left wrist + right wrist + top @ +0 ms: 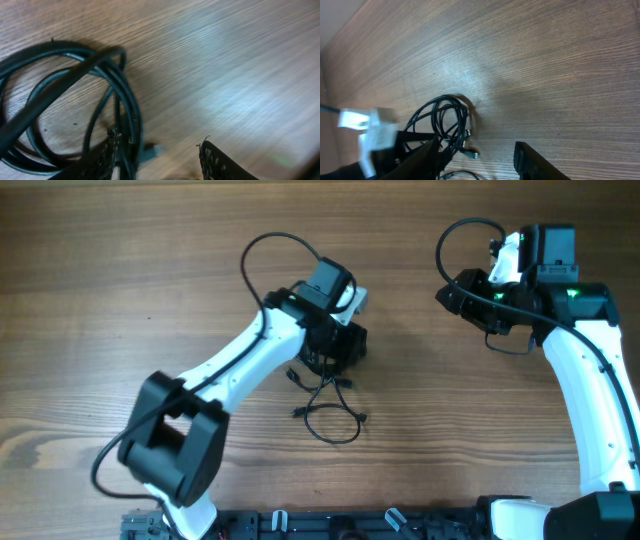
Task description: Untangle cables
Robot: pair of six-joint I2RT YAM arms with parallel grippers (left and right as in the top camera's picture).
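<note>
L hand (160, 150), R hand (477, 150) both spread; cables (131, 110) stretch lengthwise from L hand toward arm bases (510, 515).

Overhead: bright, even, diffuse light. Table (120, 270) grain sharp, with only a faint soft shadow close around the cables (325, 383). Left wrist: pale glare patch on the wood right of the cables; nearest strands defocused and thick. Right wrist: soft sheen above the cables; white shape (375, 132) left of them smeared by blur.
</note>
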